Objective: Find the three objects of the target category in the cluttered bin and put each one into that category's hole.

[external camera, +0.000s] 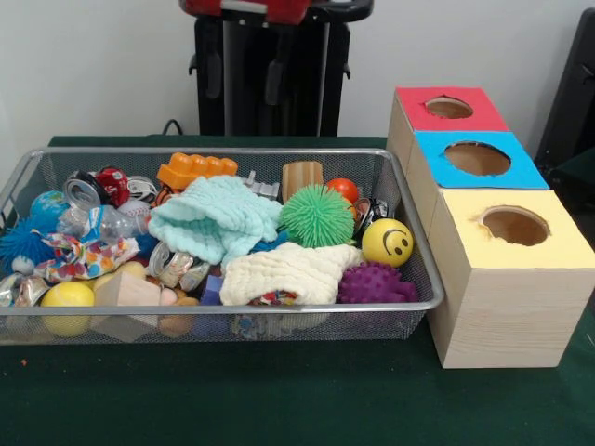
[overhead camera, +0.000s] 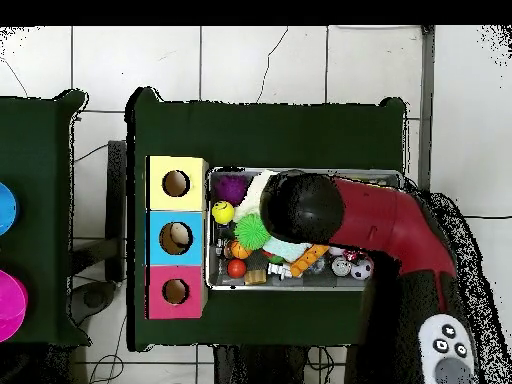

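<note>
We see a dark green table carrying a long silver wire-mesh bin and, just beside its end, three pale wooden boxes in a touching row: yellow-topped, blue-topped and red-topped. From overhead, the far end of the bin seems hidden beneath the arm.

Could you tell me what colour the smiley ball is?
Yellow smiley ball, clearest in the front view.
</note>
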Motion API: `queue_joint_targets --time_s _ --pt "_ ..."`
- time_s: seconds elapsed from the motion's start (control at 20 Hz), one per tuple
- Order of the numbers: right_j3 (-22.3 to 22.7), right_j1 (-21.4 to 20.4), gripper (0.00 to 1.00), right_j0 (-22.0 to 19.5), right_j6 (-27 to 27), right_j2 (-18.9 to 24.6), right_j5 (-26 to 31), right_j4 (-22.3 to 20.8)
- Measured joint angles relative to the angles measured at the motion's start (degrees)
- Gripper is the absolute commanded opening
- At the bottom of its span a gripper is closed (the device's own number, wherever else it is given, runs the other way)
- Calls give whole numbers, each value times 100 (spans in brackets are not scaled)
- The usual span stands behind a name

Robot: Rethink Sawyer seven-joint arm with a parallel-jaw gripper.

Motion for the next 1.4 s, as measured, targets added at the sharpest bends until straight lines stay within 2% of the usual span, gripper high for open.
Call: queue_joint_targets --time_s 0.7,1.05,1.4 --pt "-333 399 100 -1140 -1 462 -120 -656" --pt "-443 837 100 -1816 -1 665 -654 -1022" --pt "-443 1039 100 -2147 -1 919 -1042 -1315"
